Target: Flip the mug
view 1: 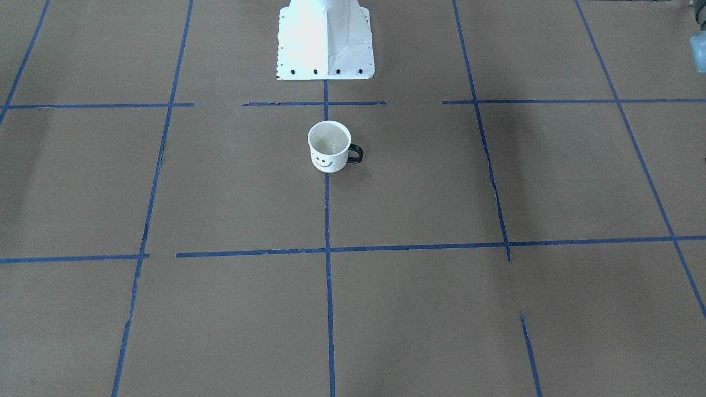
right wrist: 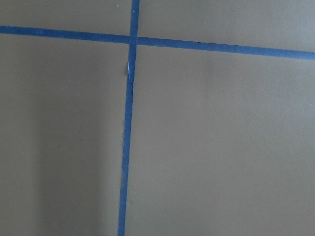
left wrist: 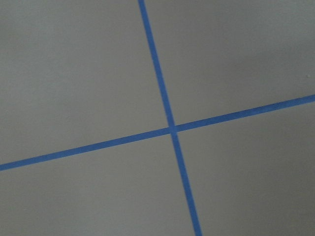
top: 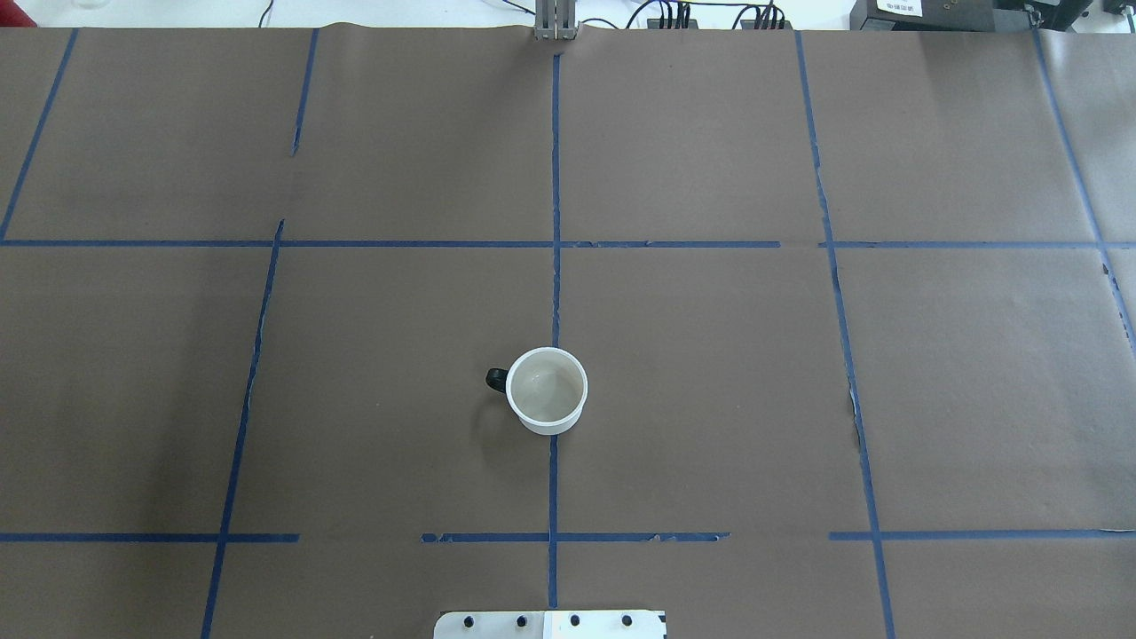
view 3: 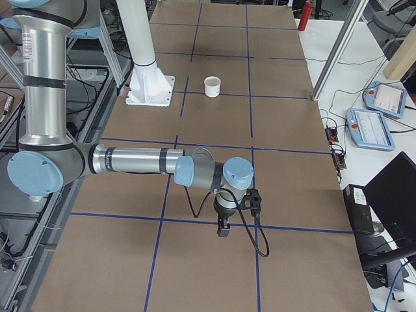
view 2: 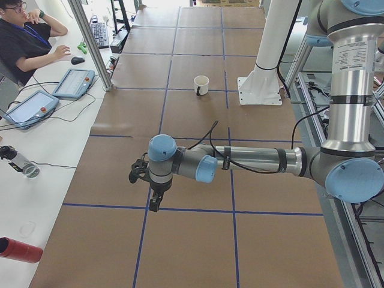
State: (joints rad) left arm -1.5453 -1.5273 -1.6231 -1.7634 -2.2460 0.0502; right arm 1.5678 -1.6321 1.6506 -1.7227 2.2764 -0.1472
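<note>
The white mug (view 1: 329, 146) with a black smiley face stands upright, mouth up, on the brown table just in front of the robot's base. Its black handle (view 1: 356, 153) points toward the robot's left side. It also shows in the overhead view (top: 547, 390) and small in both side views (view 2: 201, 84) (view 3: 212, 86). My left gripper (view 2: 155, 204) hangs pointing down over the table's left end, far from the mug. My right gripper (view 3: 223, 229) hangs pointing down over the right end, also far away. Both grippers are open.
The white robot pedestal (view 1: 325, 44) stands behind the mug. Blue tape lines (top: 554, 222) grid the brown paper. An operator (view 2: 24, 42) and tablets (view 2: 73, 82) are across the table from the robot's base, and a red bottle (view 2: 18, 249) is beside the left end; a teach pendant (view 3: 380, 127) is beside the right end.
</note>
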